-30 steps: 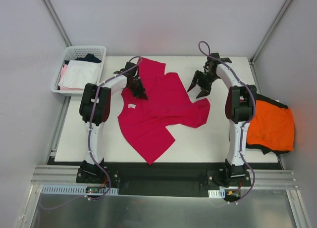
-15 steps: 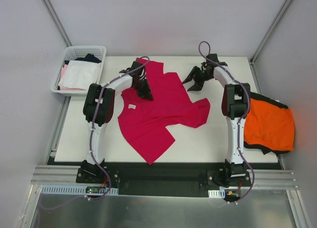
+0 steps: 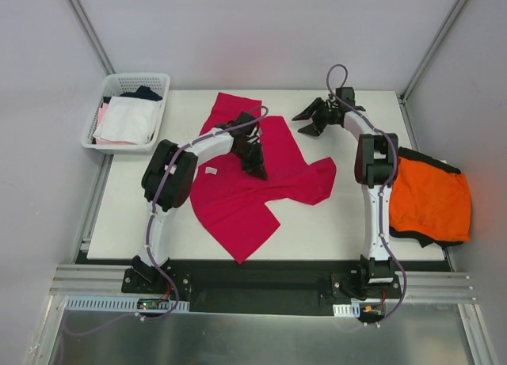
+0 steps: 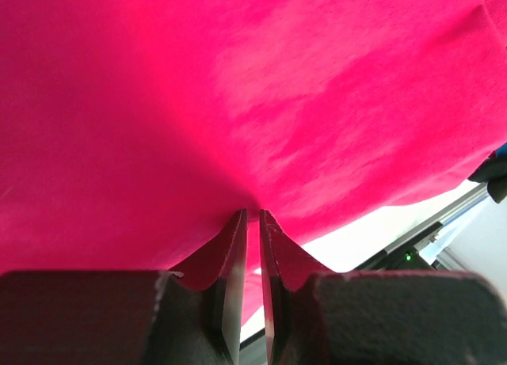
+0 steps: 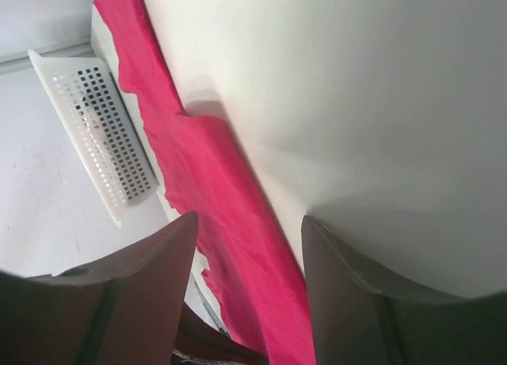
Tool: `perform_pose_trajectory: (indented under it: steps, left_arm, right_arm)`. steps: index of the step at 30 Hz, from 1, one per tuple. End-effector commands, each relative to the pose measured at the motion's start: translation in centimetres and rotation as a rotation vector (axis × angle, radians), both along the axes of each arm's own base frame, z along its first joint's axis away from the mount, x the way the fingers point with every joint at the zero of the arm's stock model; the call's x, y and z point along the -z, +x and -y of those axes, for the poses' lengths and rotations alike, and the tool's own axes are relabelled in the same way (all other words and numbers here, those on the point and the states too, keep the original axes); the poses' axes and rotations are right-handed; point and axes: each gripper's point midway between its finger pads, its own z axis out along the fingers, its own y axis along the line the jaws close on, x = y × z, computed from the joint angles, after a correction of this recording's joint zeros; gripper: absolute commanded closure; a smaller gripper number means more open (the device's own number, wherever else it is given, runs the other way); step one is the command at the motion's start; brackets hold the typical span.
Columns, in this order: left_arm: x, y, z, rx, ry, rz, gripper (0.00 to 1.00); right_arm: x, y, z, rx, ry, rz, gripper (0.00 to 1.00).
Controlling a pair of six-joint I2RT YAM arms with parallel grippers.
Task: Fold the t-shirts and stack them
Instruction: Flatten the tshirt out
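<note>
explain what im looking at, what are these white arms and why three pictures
These are two robot arms bolted at the near edge of a table, each ending in a two-finger gripper. The wide picture looks down from above; the other two come from a camera on each wrist. A crimson t-shirt lies rumpled on the table, an orange t-shirt lies over a black shirt at the right edge, and a white basket of clothes sits far left. The left gripper is shut over the crimson cloth and holds nothing. The right gripper is open and holds nothing.

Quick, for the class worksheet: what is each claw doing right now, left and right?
Left claw: closed, over the crimson t-shirt, holding nothing.
Right claw: open, holding nothing.
</note>
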Motion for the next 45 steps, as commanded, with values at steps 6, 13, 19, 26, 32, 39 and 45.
perform_pose_trajectory:
  steps: [6, 13, 19, 26, 32, 39, 45]
  left_arm:
    - [-3.1, -0.5, -2.3, -0.01, 0.03, 0.046, 0.88]
    - [-2.7, -0.7, -2.7, -0.004, 0.043, 0.039, 0.88]
    - [-1.9, -1.1, -3.0, 0.011, 0.051, 0.022, 0.89]
    - [-1.0, -1.2, -3.5, 0.02, 0.062, 0.009, 0.89]
    - [-1.2, -0.9, -5.1, 0.004, 0.068, 0.016, 0.89]
    - [-2.1, 0.1, -7.1, -0.057, 0.07, 0.034, 0.89]
    - [-3.5, 1.5, -9.8, -0.205, 0.179, 0.11, 0.88]
  right_arm:
    - [1.1, -1.1, -7.7, -0.087, 0.116, 0.007, 0.41]
    - [1.7, -2.6, -9.1, -0.118, 0.109, -0.01, 0.61]
    - [0.2, -3.7, -8.8, -0.126, 0.079, -0.004, 0.99]
    - [-6.0, -5.2, -10.4, -0.181, 0.106, 0.068, 0.99]
    - [-11.0, -8.0, -12.8, -0.276, 0.143, 0.091, 0.99]
    - [-10.7, -13.8, -14.6, -0.429, 0.082, -0.017, 0.99]
    - [-6.4, -20.9, -12.5, -0.596, -0.104, -0.185, 0.99]
